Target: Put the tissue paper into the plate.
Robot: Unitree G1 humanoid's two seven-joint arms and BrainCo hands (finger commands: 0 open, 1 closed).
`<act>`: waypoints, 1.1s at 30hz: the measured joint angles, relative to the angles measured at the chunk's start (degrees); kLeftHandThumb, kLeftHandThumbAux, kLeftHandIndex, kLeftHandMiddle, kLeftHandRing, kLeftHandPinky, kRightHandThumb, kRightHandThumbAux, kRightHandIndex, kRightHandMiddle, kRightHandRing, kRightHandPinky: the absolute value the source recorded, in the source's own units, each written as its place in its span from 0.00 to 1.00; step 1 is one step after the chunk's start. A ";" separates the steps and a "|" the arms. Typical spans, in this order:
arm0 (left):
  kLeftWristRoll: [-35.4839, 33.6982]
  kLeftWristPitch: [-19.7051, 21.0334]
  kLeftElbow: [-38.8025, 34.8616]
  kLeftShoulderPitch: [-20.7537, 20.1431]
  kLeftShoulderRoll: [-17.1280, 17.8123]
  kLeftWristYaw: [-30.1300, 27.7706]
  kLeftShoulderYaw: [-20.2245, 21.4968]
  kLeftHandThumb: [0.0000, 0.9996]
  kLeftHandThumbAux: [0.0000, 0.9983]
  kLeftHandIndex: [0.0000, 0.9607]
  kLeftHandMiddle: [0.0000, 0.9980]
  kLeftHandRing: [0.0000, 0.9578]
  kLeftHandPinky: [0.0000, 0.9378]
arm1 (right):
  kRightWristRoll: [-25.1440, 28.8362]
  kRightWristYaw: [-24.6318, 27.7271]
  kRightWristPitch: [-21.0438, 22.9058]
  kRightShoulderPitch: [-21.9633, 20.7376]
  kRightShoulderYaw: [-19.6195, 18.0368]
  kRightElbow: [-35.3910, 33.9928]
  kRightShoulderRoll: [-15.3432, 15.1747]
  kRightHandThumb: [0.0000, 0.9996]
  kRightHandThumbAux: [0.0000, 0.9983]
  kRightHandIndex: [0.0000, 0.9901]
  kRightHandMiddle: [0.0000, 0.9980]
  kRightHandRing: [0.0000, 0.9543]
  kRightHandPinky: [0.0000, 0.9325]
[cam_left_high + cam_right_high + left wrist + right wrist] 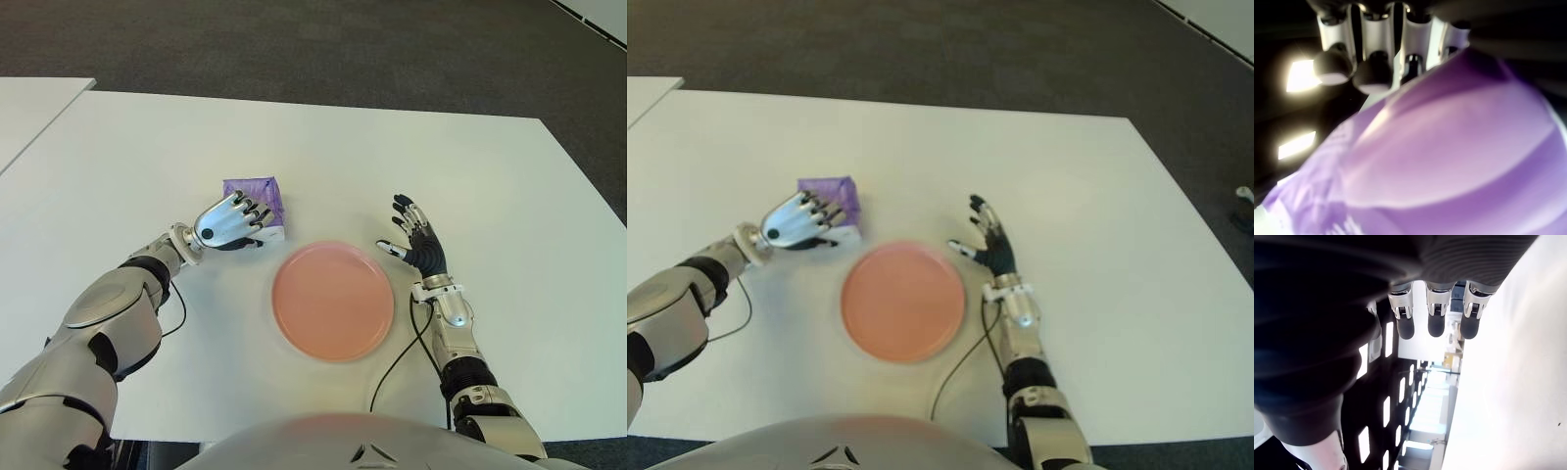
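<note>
Tissue not yet in plate; plate nearest, centre of table, bare, ready to receive; right hand just right of plate, fingers spread, idle, holding nothing; left hand farther left, fingers draped over purple tissue pack, seemingly closing for lift; firm grip cannot tell

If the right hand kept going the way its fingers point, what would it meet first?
Nothing, apparently: the open right hand points away from the robot over bare table, with the plate beside it.
</note>
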 measured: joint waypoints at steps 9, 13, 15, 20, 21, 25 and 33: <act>-0.63 -1.24 0.00 -0.07 0.00 -1.09 0.44 0.70 0.71 0.46 0.88 0.90 0.90 | 0.02 0.17 0.00 0.00 0.00 0.00 0.00 0.00 0.83 0.00 0.00 0.00 0.00; -1.17 -2.33 -0.02 -0.08 0.01 -1.39 1.11 0.70 0.71 0.46 0.87 0.89 0.89 | 0.01 0.17 0.00 0.00 0.01 0.00 0.01 0.00 0.83 0.00 0.00 0.00 0.00; -1.47 -3.48 -0.04 -0.13 0.06 -1.39 1.66 0.70 0.71 0.46 0.87 0.89 0.88 | 0.01 0.18 0.00 0.00 0.01 0.00 0.00 0.00 0.82 0.00 0.00 0.00 0.00; -2.73 -8.21 -0.59 -0.84 0.60 -1.39 3.73 0.71 0.71 0.46 0.87 0.88 0.88 | 0.02 0.32 0.00 0.00 0.03 -0.01 -0.01 0.00 0.81 0.00 0.00 0.00 0.00; -3.28 -9.41 -0.93 -1.42 0.80 -1.38 4.48 0.71 0.71 0.46 0.87 0.88 0.88 | 0.02 0.34 0.00 0.01 0.02 0.00 -0.05 0.00 0.81 0.00 0.00 0.00 0.00; -5.58 -14.04 -3.09 -4.51 2.03 -0.90 7.70 0.71 0.70 0.46 0.86 0.88 0.88 | 0.00 0.35 0.00 -0.01 0.06 0.10 -0.13 0.00 0.80 0.00 0.00 0.00 0.00; -10.58 -23.27 -10.07 -10.11 5.14 -2.21 14.42 0.72 0.70 0.46 0.86 0.87 0.88 | -0.01 0.29 0.00 -0.26 0.20 0.19 -0.13 0.00 0.78 0.00 0.00 0.00 0.00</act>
